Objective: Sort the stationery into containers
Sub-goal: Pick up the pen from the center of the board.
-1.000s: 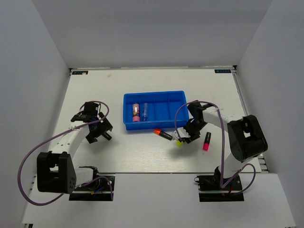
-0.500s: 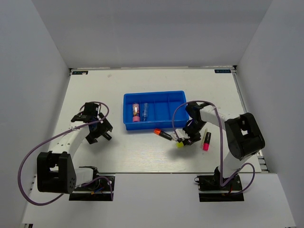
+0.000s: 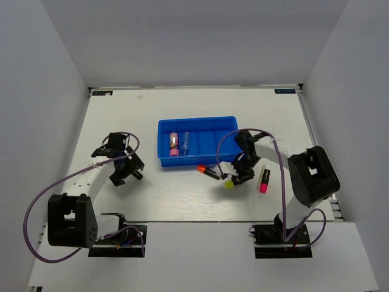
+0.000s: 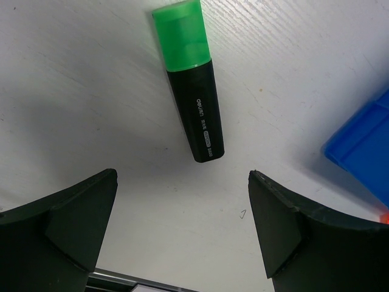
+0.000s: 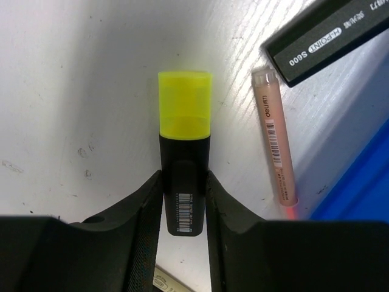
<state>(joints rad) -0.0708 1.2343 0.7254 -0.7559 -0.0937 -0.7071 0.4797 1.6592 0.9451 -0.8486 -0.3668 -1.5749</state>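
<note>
yellow-capped marker (image 5: 184, 152): lies flat on the table (image 5: 73, 91), just in front of the blue tray (image 3: 182, 162) near its right end. the right gripper (image 5: 184, 188) is clamped on the black barrel below the cap, one finger pressed to each side.

handling, by judgement: light, rigid plastic. the smooth barrel may slip or pivot in a loose pinch. the barrel is the sound place to hold it, near mid-length so it hangs level. the cap might pull off.

a thin pale stick (image 5: 276, 140) lies just beside it, apart from the fingers. the orange-ended marker (image 3: 208, 172) is near on the left and the pink-ended marker (image 3: 264, 180) near on the right.

the tray's left compartments hold a pink tube (image 3: 174, 145) and a clear-blue tube (image 3: 186, 143). the others look empty.

well apart, the left gripper (image 4: 182, 182) hangs with jaws spread wide and holds nothing. the green-capped marker (image 4: 189, 85) lies on the table ahead of its fingertips.
</note>
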